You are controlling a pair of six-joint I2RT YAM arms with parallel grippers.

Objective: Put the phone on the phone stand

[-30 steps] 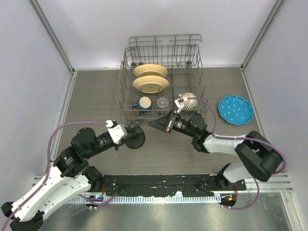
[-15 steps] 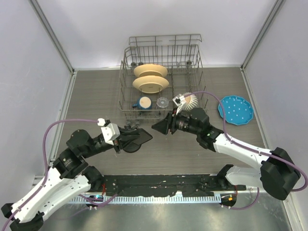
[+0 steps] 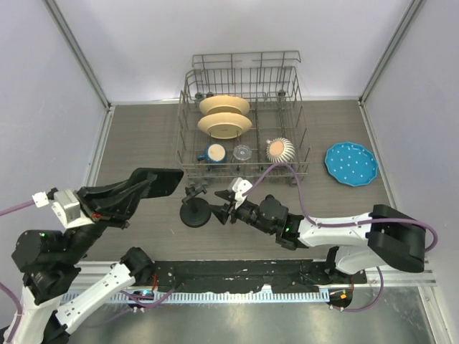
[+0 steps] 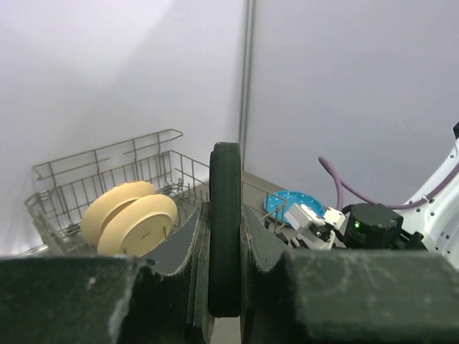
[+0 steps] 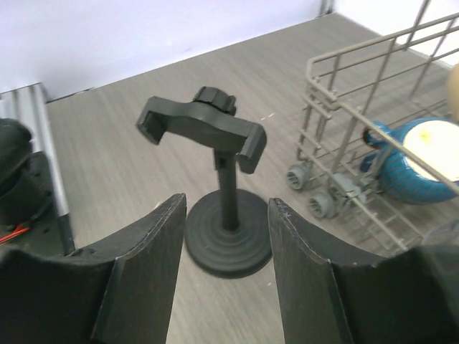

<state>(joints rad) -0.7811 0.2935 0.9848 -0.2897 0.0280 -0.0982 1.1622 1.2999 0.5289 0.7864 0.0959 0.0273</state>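
The phone [image 3: 156,181] is a thin black slab held in the air at the left, above the table. My left gripper [image 3: 122,192] is shut on it. In the left wrist view the phone [image 4: 225,215] stands edge-on, pinched between the two pads of the left gripper [image 4: 224,247]. The phone stand [image 3: 195,213] stands upright on its round base in front of the rack, its clamp head [image 3: 196,190] bare. My right gripper [image 3: 222,213] is open just right of the stand. In the right wrist view the stand [image 5: 228,240] sits between and just beyond the open right gripper [image 5: 227,215].
A wire dish rack [image 3: 192,154] behind the stand holds two cream plates [image 3: 224,125], a blue mug [image 3: 213,153] and a ribbed bowl [image 3: 280,149]. A blue plate [image 3: 351,163] lies at the right. The rack's wheels [image 5: 321,202] are close to the stand.
My left arm has lifted the phone up and away to the left from beside the stand. My right gripper has moved down and left, to just beside the stand's base.
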